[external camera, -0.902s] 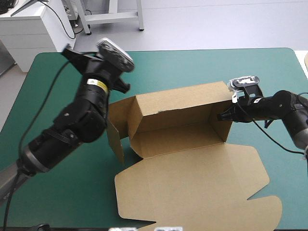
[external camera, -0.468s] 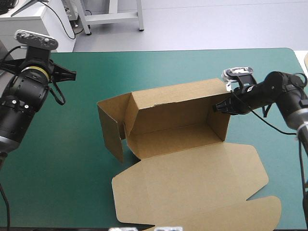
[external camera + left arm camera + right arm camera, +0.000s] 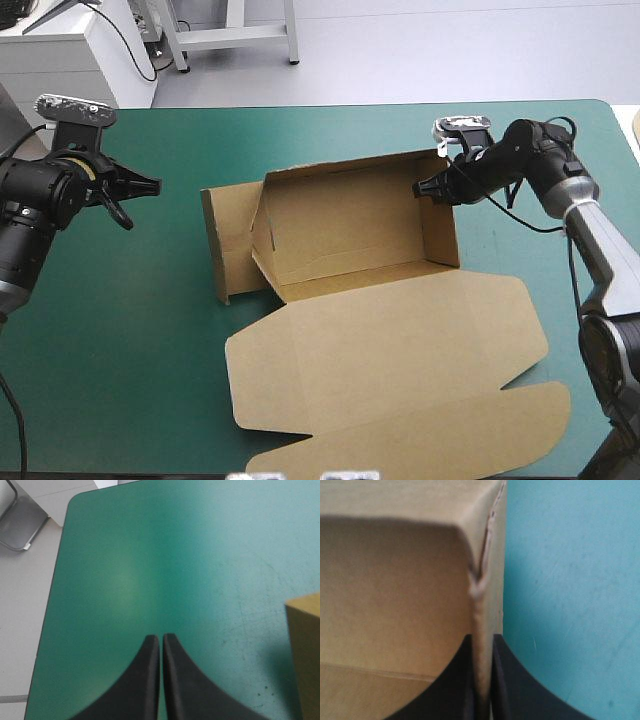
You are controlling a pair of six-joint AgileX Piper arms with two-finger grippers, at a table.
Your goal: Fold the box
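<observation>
On the bench (image 3: 150, 380), box (image 3: 350, 230) slid back.
Right claw (image 3: 422, 188) pinching right wall (image 3: 438, 235); left claw (image 3: 155, 183) pressed together, withdrawn; left wall (image 3: 228, 245) untucked.

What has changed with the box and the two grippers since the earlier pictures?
The left gripper pulled away from the box's left end and now hangs shut over the teal-green cover, clear of it. The right gripper, clamped on the box's right end wall, dragged the box toward the table's far edge, turning it slightly. Unchanged: the right grip, the raised walls, the lid lying flat.
</observation>
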